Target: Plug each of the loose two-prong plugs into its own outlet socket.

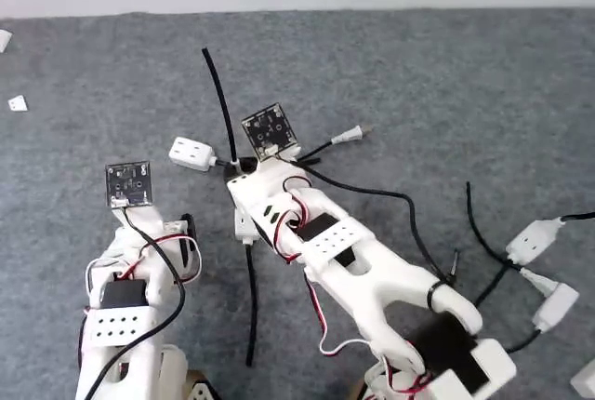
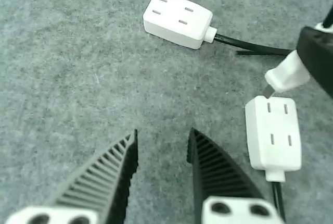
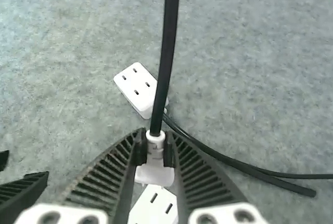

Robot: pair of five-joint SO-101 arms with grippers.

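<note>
Between right gripper [image 3: 155,138] jaws: white plug [image 3: 154,172], clamped.
Left gripper [image 2: 163,133]: jaws partly open, bare, over carpet [image 2: 67,67].
Left wrist view: plug tip beside a socket [image 2: 273,135]; overhead, arm [image 1: 372,265] hides it.

**Two arms on grey mat, sockets and plugs scattered**

I've got the left arm [image 1: 130,298] at lower left. The right arm [image 1: 372,265] runs from lower right up to centre of the grey mat [image 1: 446,74]. A white socket [image 1: 191,153] lies just left of the right arm's tip. A black cable [image 1: 220,102] climbs from that tip toward upper left. A second socket [image 1: 244,225] is half hidden beside the right arm. A white plug [image 1: 349,136] sits right of centre, prongs pointing right. White connectors [image 1: 535,240] on black cords cluster at the right edge.
</note>
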